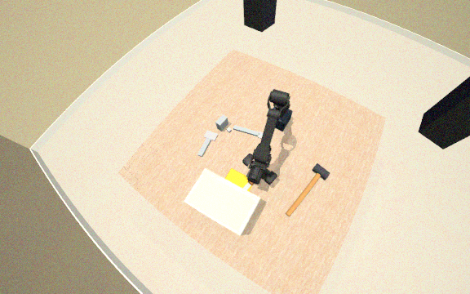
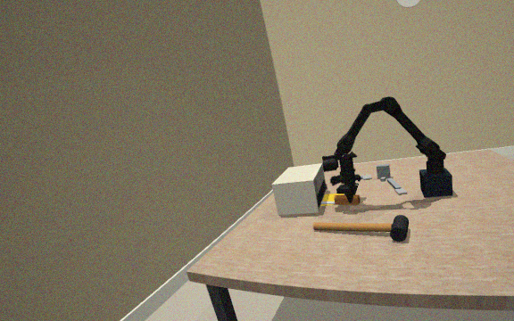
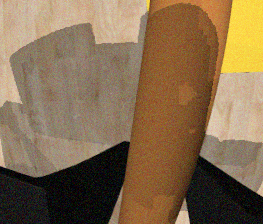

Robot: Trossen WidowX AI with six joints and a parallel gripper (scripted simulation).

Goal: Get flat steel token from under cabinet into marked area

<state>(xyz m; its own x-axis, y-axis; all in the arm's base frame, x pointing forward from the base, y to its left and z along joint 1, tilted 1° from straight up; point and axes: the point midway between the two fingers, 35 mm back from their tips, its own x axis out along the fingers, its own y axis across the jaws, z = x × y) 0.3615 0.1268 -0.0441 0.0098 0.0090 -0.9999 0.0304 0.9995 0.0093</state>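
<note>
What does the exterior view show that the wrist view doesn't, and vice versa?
Exterior only: white cabinet, black-headed mallet, and the arm's base.
Wrist only: close-up wood grain and dark shadow outlines beside the handle.
Both: an orange-brown handle between the gripper's jaws, and part of the yellow area.

Tan wall (image 2: 395, 58) meets darker wall (image 2: 123, 98) at corner. Pale skirting (image 1: 92, 81) (image 2: 168, 285) below. Pale floor (image 1: 145, 82) (image 2: 186, 303). Wood-grain table (image 1: 325, 110) (image 2: 284, 263), dark leg (image 2: 222, 303). Round white patch (image 2: 408, 2) high up.
</note>
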